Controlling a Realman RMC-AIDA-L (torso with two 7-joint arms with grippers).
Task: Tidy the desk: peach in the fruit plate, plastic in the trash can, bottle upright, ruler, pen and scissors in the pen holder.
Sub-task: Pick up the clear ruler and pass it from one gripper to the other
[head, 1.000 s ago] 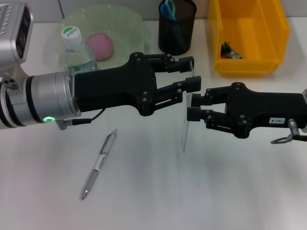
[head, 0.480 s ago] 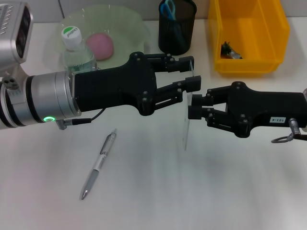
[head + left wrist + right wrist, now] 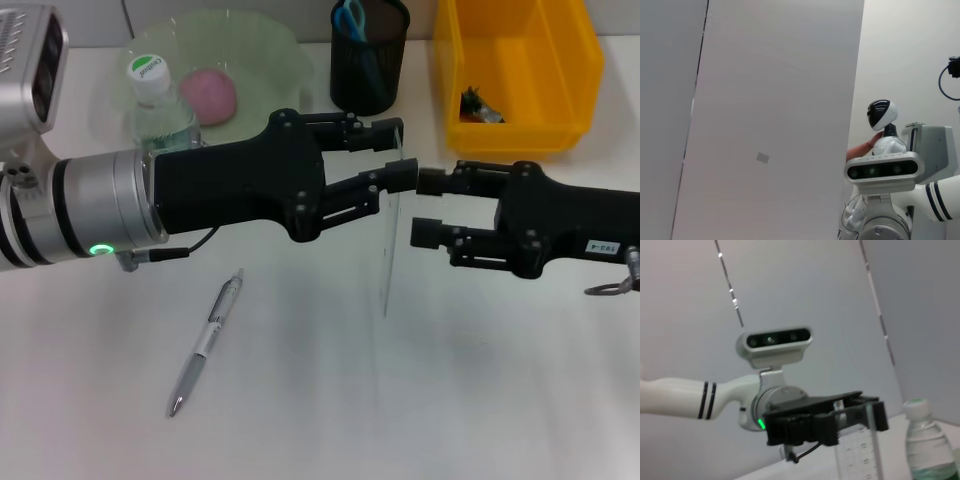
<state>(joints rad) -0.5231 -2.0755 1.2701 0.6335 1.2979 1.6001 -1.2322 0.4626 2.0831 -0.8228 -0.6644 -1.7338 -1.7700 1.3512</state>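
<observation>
the left end effector [image 3: 397, 152] reaches in from the left over the middle of the counter [image 3: 320, 400], its fingers closed on the top of a clear ruler [image 3: 390, 240] that hangs edge-on and upright below them. just to the right, the right end effector [image 3: 425, 207] faces it with its fingers spread apart, one above and one below, close beside the ruler but not clamping it. from the right wrist, the left end effector [image 3: 860, 412] shows gripping the ruler [image 3: 860, 450], with the bottle [image 3: 925, 440] beside it.

on the near left of the counter lies a pen [image 3: 207, 342]. at the far left the bottle [image 3: 158, 105] stands upright, touching the green fruit plate [image 3: 265, 45], which holds the pink peach [image 3: 208, 95]. the black pen holder [image 3: 368, 60] at far centre has blue-handled scissors [image 3: 350, 17] in it. the yellow trash can [image 3: 520, 70] sits far right with a scrap inside.
</observation>
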